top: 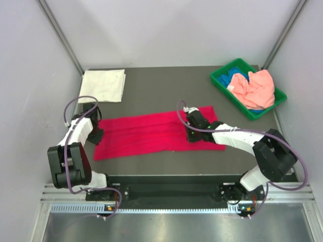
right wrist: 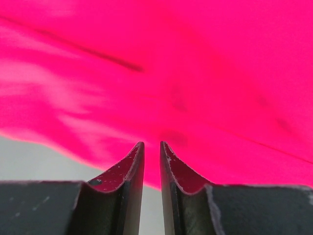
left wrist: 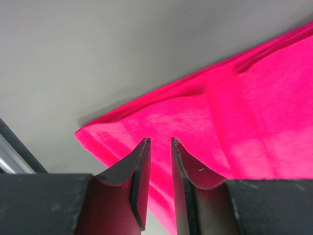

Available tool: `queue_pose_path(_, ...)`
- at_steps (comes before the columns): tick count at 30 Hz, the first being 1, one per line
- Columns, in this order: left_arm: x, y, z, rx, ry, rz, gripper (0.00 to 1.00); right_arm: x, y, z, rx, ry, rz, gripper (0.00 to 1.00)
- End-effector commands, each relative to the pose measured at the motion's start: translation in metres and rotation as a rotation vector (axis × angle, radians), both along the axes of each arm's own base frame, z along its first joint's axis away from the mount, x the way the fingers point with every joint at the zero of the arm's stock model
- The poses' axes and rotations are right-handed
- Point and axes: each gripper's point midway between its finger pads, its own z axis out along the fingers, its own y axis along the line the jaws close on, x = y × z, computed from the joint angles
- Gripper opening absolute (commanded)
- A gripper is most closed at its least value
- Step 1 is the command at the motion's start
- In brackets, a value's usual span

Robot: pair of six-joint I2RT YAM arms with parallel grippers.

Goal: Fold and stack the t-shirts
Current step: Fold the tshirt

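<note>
- The left gripper point(left wrist: 160, 141) is holding its two dark, curved fingers nearly together, a thin slit showing between them; I cannot tell whether cloth is caught there.
- Its tips are sitting over the left corner of the crimson-red t-shirt point(left wrist: 234, 122), where a hemmed edge is showing.
- The right gripper point(right wrist: 151, 144) is also holding its fingers a thin slit apart. It is pressing close to the same shirt near its right end, and again I cannot tell whether it is gripping.
- The red shirt is lying as a long, softly creased band across the middle of the matte grey table point(top: 166, 85).
- The white t-shirt point(top: 103, 85) is resting as a flat folded square at the far left corner.
- The salmon-pink t-shirt point(top: 255, 88) is bunching over the blue one point(top: 233, 78) inside the green plastic bin point(top: 220, 83) at the far right.
</note>
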Motion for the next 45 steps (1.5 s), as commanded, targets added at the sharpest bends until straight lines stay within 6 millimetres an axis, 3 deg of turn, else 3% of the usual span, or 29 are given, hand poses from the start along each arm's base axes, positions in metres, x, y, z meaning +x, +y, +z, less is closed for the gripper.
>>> queue_pose_path(1, -0.002, -0.009, -0.014, -0.035, 0.012, -0.029, 0.29, 0.016, -0.054, -0.001, -0.058, -0.01, -0.143, 0.2)
queue_pose_path(5, -0.012, -0.006, -0.041, -0.022, 0.087, -0.012, 0.3, 0.021, -0.102, -0.018, -0.161, 0.021, -0.22, 0.19)
queue_pose_path(8, -0.021, 0.003, -0.055, 0.02, 0.175, 0.011, 0.3, 0.019, -0.125, -0.027, -0.19, 0.081, -0.27, 0.19)
queue_pose_path(12, -0.028, 0.027, -0.055, 0.146, 0.279, 0.047, 0.31, 0.012, -0.151, -0.039, -0.243, 0.142, -0.371, 0.19)
queue_pose_path(14, -0.024, 0.034, -0.055, 0.185, 0.312, 0.049, 0.31, 0.013, -0.174, -0.045, -0.236, 0.18, -0.465, 0.2)
queue_pose_path(18, -0.017, 0.037, -0.052, 0.199, 0.338, 0.063, 0.31, 0.014, -0.192, -0.044, -0.25, 0.19, -0.543, 0.2)
queue_pose_path(21, -0.023, 0.039, -0.041, 0.219, 0.381, 0.093, 0.31, 0.012, -0.192, -0.038, -0.234, 0.168, -0.568, 0.2)
queue_pose_path(24, -0.013, 0.037, -0.026, 0.202, 0.341, 0.078, 0.31, 0.019, -0.188, -0.02, -0.21, 0.126, -0.577, 0.2)
queue_pose_path(27, 0.012, 0.037, 0.004, 0.187, 0.23, 0.033, 0.33, 0.034, -0.188, 0.012, -0.192, 0.053, -0.623, 0.22)
queue_pose_path(28, 0.037, 0.031, 0.019, 0.147, 0.115, -0.002, 0.33, 0.038, -0.189, 0.023, -0.177, 0.028, -0.639, 0.24)
queue_pose_path(32, 0.079, 0.014, 0.057, 0.07, -0.062, -0.196, 0.35, 0.069, -0.174, 0.067, -0.043, -0.059, -0.713, 0.27)
queue_pose_path(34, 0.092, 0.007, 0.071, 0.054, -0.153, -0.263, 0.36, 0.078, -0.166, 0.073, 0.005, -0.06, -0.757, 0.29)
queue_pose_path(35, 0.111, -0.002, 0.077, 0.028, -0.239, -0.341, 0.37, 0.083, -0.162, 0.077, 0.018, -0.067, -0.755, 0.3)
queue_pose_path(38, 0.123, -0.025, 0.076, -0.096, -0.306, -0.459, 0.37, 0.107, -0.148, 0.088, 0.018, -0.112, -0.694, 0.34)
queue_pose_path(40, 0.127, -0.03, 0.07, -0.176, -0.323, -0.476, 0.37, 0.123, -0.144, 0.089, -0.015, -0.107, -0.644, 0.36)
queue_pose_path(43, 0.122, -0.019, 0.057, -0.297, -0.355, -0.402, 0.38, 0.126, -0.136, 0.076, -0.054, -0.038, -0.61, 0.34)
queue_pose_path(45, 0.114, -0.014, 0.048, -0.395, -0.379, -0.335, 0.4, 0.126, -0.12, 0.072, -0.038, -0.023, -0.539, 0.34)
